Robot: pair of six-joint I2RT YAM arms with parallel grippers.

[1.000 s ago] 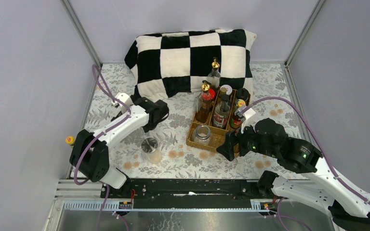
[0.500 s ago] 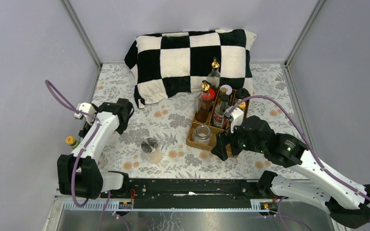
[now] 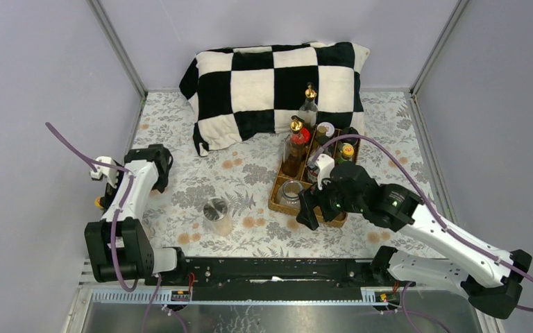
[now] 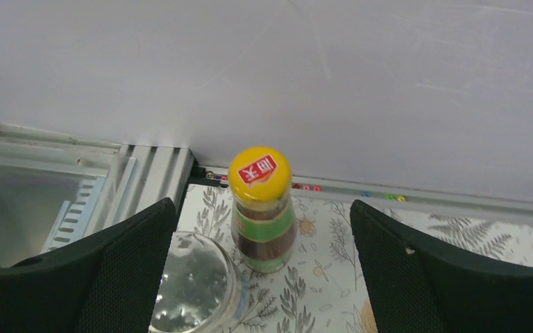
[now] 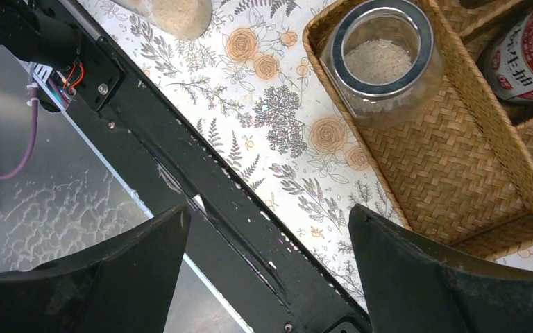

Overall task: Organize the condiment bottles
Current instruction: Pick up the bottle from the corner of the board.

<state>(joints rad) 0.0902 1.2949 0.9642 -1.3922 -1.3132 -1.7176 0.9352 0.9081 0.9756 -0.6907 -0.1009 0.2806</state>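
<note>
- Lining up the left claw on the yellow-capped bottle looks to be the step in hand. The bottle stands upright at the table's left edge, toward the near-left corner. It sits between the wide-open fingers, and nothing is gripped.
- Next move, as judged: advance, close on the glass body rather than the cap, lift clear of the lidded jar just beside it, and carry to the tray.
- Loose jar: metal lid, pale contents. Stands alone toward the near edge, well apart from the tray; not yet sorted.
- Right claw: wide open and empty, hovering over the table just off the tray's near end.
- Tray: wicker, compartmented, right of the table's centre.
- Near compartment: one clear jar with no lid seen and white grains inside. The rest is bare wicker.
- Farther compartments: red-labelled bottle, gold-topped bottle, red-capped bottle and black-capped bottle, packed close. Which compartment holds each cannot be told.
- Far end: second gold-topped bottle. Whether it is inside the tray or just behind it cannot be told.
- Far edge: chequered pillow.
</note>
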